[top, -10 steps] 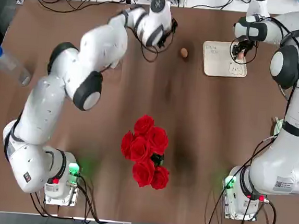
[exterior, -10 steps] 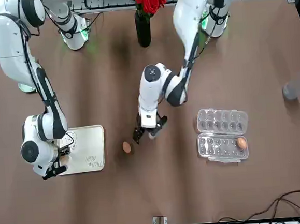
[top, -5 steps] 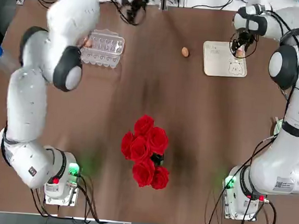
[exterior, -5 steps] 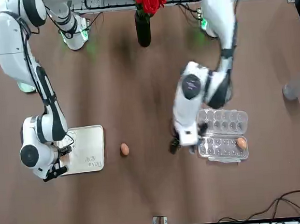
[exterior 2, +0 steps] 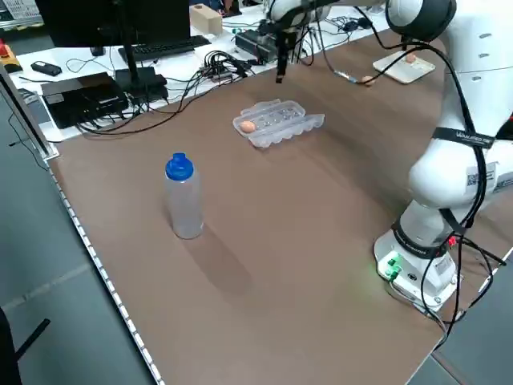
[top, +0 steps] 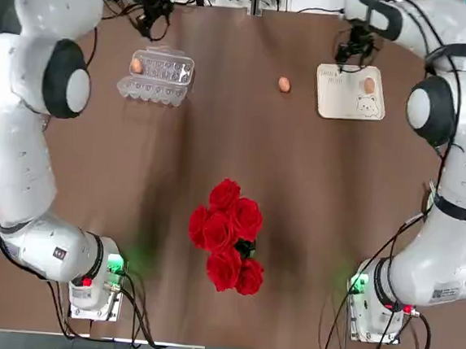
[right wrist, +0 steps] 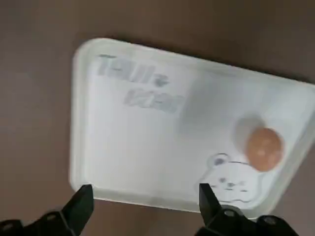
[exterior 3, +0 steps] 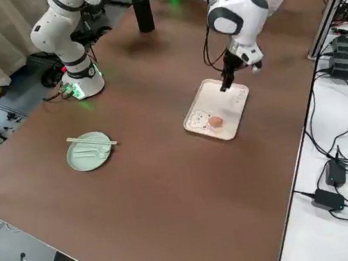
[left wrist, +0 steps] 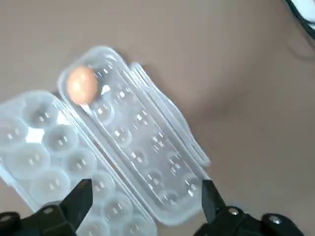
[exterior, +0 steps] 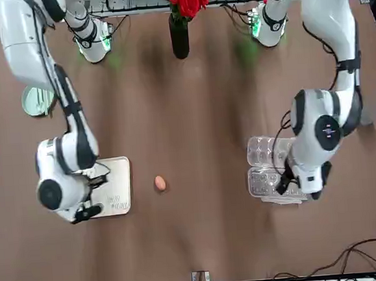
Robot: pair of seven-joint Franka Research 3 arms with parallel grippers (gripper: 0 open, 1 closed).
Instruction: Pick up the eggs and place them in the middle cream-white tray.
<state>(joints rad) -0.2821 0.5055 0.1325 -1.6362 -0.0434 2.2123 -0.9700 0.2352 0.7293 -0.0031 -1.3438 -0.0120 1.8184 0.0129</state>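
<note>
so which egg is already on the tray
The egg beside the bear drawing on the tray. One other lies bare on the table; the third sits in the clear carton.

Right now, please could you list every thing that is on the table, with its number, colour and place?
eggs: three, light brown; one on the tray, one on bare table beside it, one in the carton
cream-white tray: one, far right
egg carton: one, clear, open, far left
roses: red, centre
water bottle: one, blue cap, left edge
round dish: one, pale green, right side
left gripper: open, above the carton
right gripper: open, above the tray
</note>
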